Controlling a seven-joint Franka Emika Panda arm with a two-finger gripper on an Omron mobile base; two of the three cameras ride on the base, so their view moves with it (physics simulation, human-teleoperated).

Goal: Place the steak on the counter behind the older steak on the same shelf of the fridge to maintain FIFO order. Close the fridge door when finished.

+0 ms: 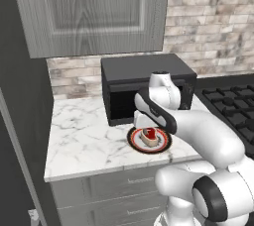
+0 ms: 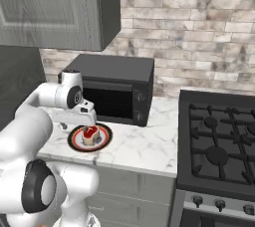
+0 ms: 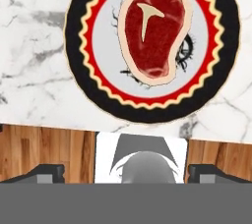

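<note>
The steak (image 1: 150, 135) (image 2: 90, 134) (image 3: 155, 31), red meat with a pale tan rim, lies on a round plate (image 1: 132, 139) (image 2: 74, 144) (image 3: 78, 70) with a black and red zigzag border. The plate stands near the front edge of the white marble counter (image 1: 84, 136) (image 2: 144, 146) (image 3: 29, 85). My gripper (image 1: 145, 123) (image 2: 79, 124) (image 3: 127, 173) hangs a little above the plate's near side, pointing down. It is open, its fingertips (image 3: 47, 171) wide apart with nothing between them. The older steak and the fridge shelf are out of view.
A black microwave (image 1: 144, 71) (image 2: 119, 71) sits right behind the plate. A gas stove (image 1: 233, 101) (image 2: 219, 141) adjoins the counter on the right. A grey wall cabinet (image 1: 94, 7) hangs overhead. A tall dark grey panel (image 1: 20, 121) bounds the counter's left end.
</note>
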